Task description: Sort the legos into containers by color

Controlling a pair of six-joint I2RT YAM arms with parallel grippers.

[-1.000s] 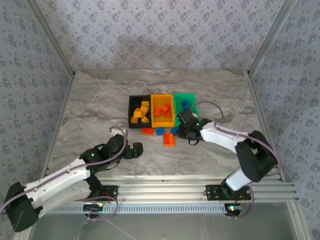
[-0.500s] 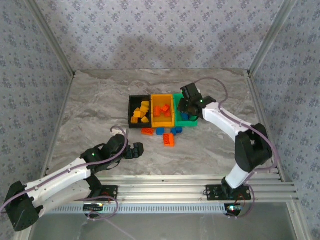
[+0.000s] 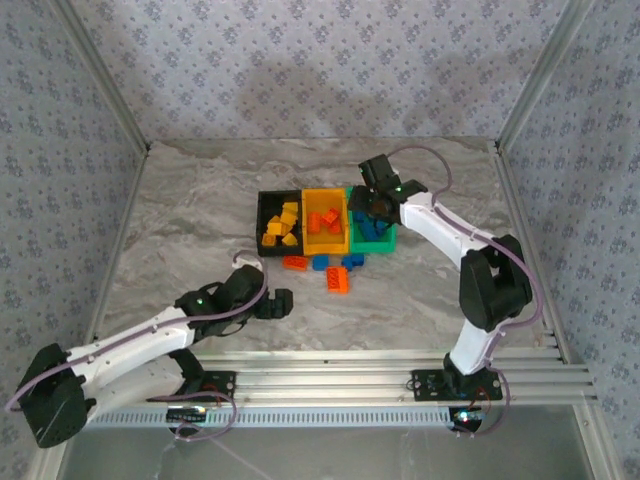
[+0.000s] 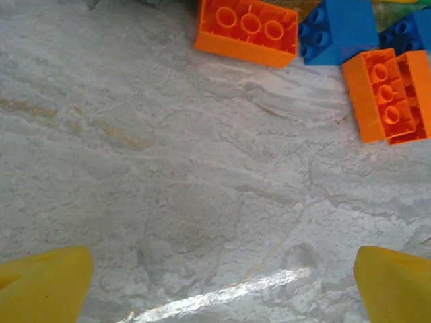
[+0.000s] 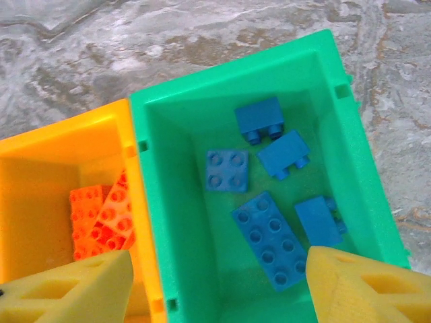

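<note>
Right pincer (image 5: 215,282), mine: hung jaws apart and empty over green bin (image 5: 195,111) holding blue legos (image 5: 269,249). Drop step seemingly done; next called for fetching loose legos (image 3: 338,280), nearer.

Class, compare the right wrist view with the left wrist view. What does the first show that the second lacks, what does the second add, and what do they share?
Right wrist: a green bin holding five blue bricks, joined to an orange bin with orange-red bricks inside. Left wrist: two loose orange bricks and loose blue bricks on the table. Shared: the marble table, and an open gripper with nothing between its yellow fingers, the right gripper and the left gripper.
</note>
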